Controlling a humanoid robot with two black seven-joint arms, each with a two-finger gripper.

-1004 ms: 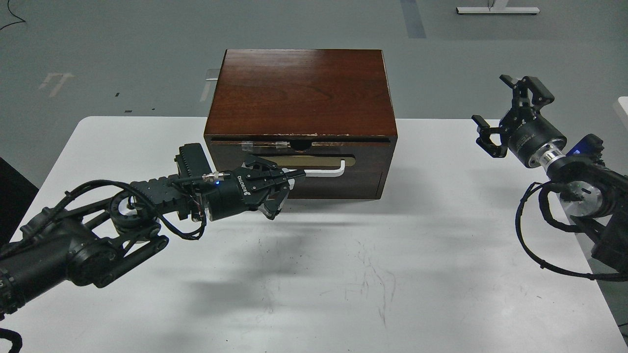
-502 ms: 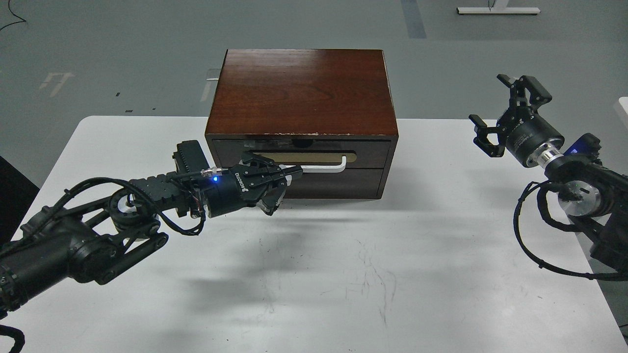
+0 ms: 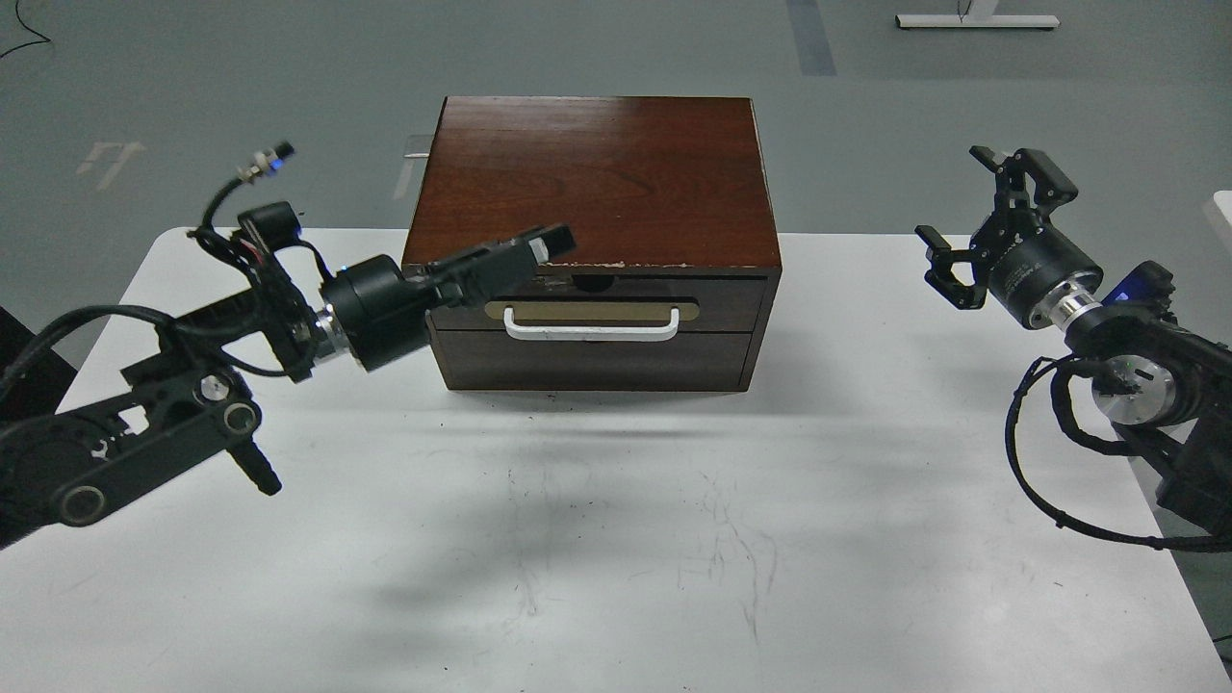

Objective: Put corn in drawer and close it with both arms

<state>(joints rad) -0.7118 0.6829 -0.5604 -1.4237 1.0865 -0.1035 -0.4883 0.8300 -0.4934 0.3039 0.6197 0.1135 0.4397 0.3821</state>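
Note:
The drawer [image 3: 731,303] is the upper front of the dark wooden cabinet [image 3: 592,178]. It sits flush and shut, and its white bar handle [image 3: 589,332] on the tan plate is in plain sight. No corn shows anywhere. My left gripper [image 3: 544,243] hangs in the air at the cabinet's front left top corner, above the handle's left end. It is seen edge-on and dark, so its fingers cannot be told apart. My right gripper [image 3: 951,192] is open and empty, held in the air well right of the cabinet.
A plain dark panel [image 3: 592,361] lies below the drawer. The white table [image 3: 616,539] spreads in front of the cabinet. My left arm's elbow [image 3: 144,443] is over the table's left part, and the right arm with its cables [image 3: 1126,385] is at the right edge.
The drawer slid from slightly open to fully shut. My left gripper then left the handle, rose and drew back left with its wrist turned. The right arm hardly moved.

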